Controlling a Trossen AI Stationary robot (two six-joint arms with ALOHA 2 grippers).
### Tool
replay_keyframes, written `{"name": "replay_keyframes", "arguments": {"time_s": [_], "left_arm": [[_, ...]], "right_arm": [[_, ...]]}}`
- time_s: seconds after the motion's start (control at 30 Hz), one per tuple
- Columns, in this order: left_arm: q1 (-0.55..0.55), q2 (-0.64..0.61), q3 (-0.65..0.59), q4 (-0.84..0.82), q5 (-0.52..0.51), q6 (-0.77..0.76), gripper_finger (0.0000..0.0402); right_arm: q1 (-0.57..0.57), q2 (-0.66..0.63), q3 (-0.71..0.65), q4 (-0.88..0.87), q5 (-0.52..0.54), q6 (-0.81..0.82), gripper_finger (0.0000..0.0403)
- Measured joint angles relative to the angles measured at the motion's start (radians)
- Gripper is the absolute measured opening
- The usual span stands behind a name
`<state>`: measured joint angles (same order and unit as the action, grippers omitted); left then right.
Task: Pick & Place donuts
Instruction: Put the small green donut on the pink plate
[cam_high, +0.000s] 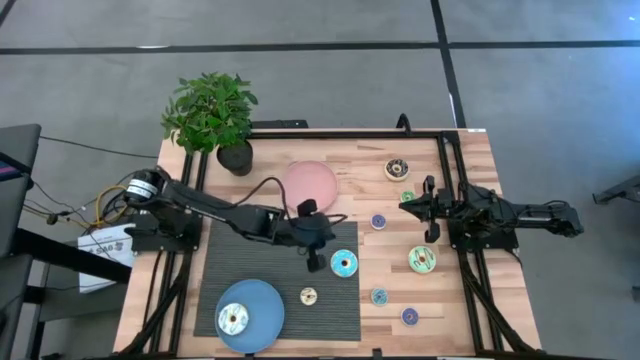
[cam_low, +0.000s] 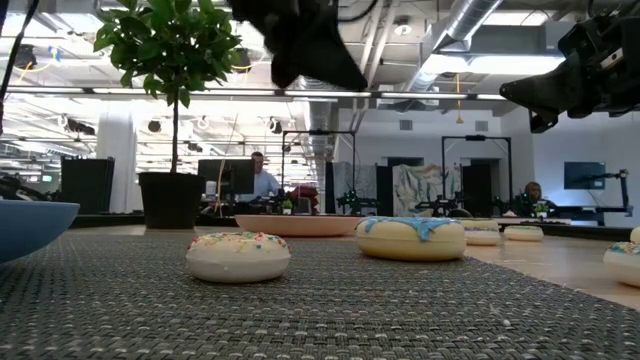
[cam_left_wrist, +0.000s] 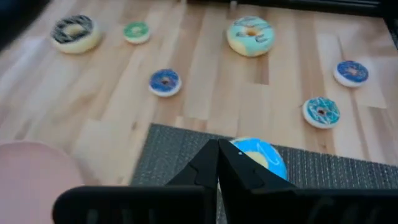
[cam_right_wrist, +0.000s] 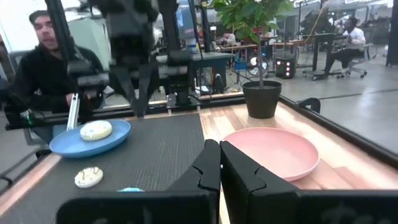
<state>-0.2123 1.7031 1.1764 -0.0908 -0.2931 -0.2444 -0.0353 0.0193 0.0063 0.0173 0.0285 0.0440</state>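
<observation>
Several toy donuts lie flat on the table. A large teal donut (cam_high: 343, 263) and a small cream one (cam_high: 308, 295) rest on the dark mat, and another cream donut (cam_high: 235, 320) sits on the blue plate (cam_high: 262, 300). On the bare wood lie a brown donut (cam_high: 397, 168), a green one (cam_high: 407, 196), two blue-purple ones (cam_high: 378, 221) (cam_high: 410, 316), a pale green one (cam_high: 421, 260) and a small teal one (cam_high: 379, 296). My left gripper (cam_left_wrist: 217, 152) is shut and hovers above the mat, just short of the large teal donut (cam_left_wrist: 264, 155). My right gripper (cam_right_wrist: 220, 155) is shut and waits at the table's right.
A pink plate (cam_high: 309, 185) lies on the wood beyond the mat (cam_high: 220, 260), and a potted plant (cam_high: 215, 120) stands at the far left corner. Black frame rails (cam_high: 450, 180) run along the table's sides. A person (cam_right_wrist: 50, 56) sits beyond the table's left side.
</observation>
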Motion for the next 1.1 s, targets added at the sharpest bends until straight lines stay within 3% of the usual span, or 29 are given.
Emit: {"name": "replay_keyframes", "arguments": {"time_s": [0.17, 0.33, 0.6, 0.73, 0.87, 1.1], "left_arm": [[0.0, -0.012, -0.166, 0.275, 0.03, 0.055, 0.0], [0.013, -0.086, -0.291, 0.346, 0.067, 0.084, 0.0], [0.059, -0.351, -0.514, 0.351, 0.091, 0.105, 0.0], [0.078, -0.504, -0.613, 0.348, 0.098, 0.113, 0.0], [0.085, -0.627, -0.668, 0.312, 0.099, 0.12, 0.0], [0.085, -0.743, -0.673, 0.175, 0.098, 0.205, 0.0]], "right_arm": [[0.005, 0.004, 0.006, 0.002, 0.001, 0.069, 0.0], [0.025, 0.072, 0.056, 0.028, 0.055, 0.07, 0.0], [0.049, 0.403, 0.222, 0.024, 0.157, 0.076, 0.0], [0.046, 0.607, 0.353, -0.011, 0.228, 0.171, 0.0], [0.03, 0.793, 0.54, -0.237, 0.262, 0.315, 0.0], [-0.078, 1.087, 0.85, -0.823, 0.261, 0.605, 0.0]]}}
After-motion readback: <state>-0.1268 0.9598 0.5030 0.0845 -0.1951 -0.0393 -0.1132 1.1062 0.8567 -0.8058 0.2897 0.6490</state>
